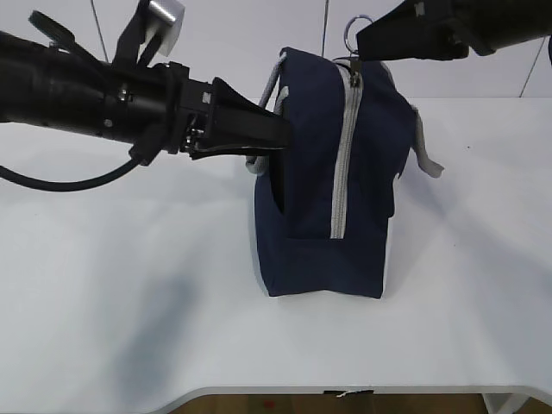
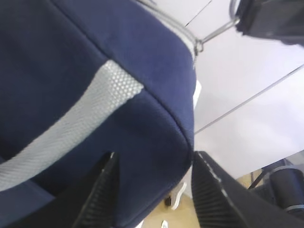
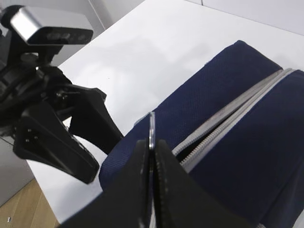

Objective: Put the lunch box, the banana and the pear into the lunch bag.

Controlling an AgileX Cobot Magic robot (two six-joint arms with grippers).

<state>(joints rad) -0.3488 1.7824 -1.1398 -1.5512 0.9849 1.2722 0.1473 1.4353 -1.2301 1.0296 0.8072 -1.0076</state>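
Note:
The navy lunch bag (image 1: 319,216) stands upright on the white table (image 1: 103,285), its grey zipper (image 1: 345,147) running down the side that faces me. My left gripper (image 1: 280,129) reaches in from the left; its jaws straddle the bag's upper corner (image 2: 156,118) beside a grey handle strap (image 2: 71,123) and are closing on the fabric. My right gripper (image 1: 358,43) is above the bag, shut on the metal ring pull (image 3: 152,124) at the top end of the zipper. The lunch box, the banana and the pear are out of view.
A second grey handle (image 1: 424,147) hangs off the bag's right side. The table's front edge (image 1: 345,390) runs well in front of the bag. The left arm's camera housing (image 3: 50,29) sits well to the left of the right gripper.

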